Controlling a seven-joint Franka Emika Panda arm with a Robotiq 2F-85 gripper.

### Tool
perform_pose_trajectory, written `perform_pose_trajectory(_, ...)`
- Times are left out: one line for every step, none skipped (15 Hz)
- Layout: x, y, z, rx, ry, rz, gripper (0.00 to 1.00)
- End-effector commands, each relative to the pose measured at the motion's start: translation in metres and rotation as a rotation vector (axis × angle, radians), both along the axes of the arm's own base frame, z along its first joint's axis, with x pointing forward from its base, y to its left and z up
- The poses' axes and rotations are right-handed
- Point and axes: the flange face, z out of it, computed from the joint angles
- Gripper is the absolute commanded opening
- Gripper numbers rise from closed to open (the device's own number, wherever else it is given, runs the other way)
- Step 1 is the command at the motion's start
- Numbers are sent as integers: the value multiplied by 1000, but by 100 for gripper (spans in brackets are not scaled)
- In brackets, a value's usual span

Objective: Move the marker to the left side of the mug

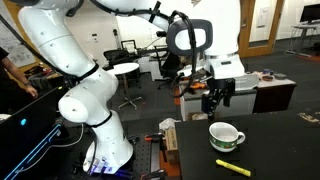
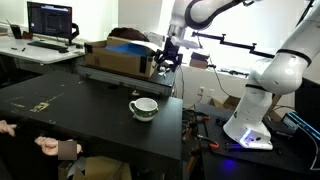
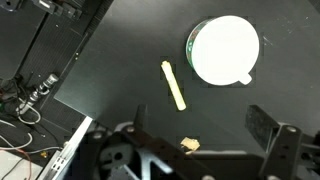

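Marker lies flat on the black table, nearest the camera in an exterior view, just in front of the mug and not touching it. The wrist view shows it slanted, beside the mug, away from the handle. Above and behind the mug hangs the gripper, holding nothing; its fingers seem spread wide, though that view is dim. Farthest back are a door and a desk with a monitor.
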Motion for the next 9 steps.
perform_pose_trajectory(3, -13, -15, -24, 18, -69, 100)
perform_pose_trajectory(5, -16, -20, -30, 27, -59, 100)
perform_pose_trajectory(9, -18, -25, -33, 29, -49, 100)
perform_pose_trajectory(12, -20, -30, -34, 39, -39, 100)
perform_pose_trajectory(16, -22, -37, -28, 42, -29, 100)
perform_pose_trajectory(20, -23, -42, -23, 43, -21, 100)
perform_pose_trajectory(23, -23, -47, -17, 40, -2, 100)
perform_pose_trajectory(11, -19, -40, -20, 47, -24, 100)
perform_pose_trajectory(12, -19, -45, -19, 54, -22, 100)
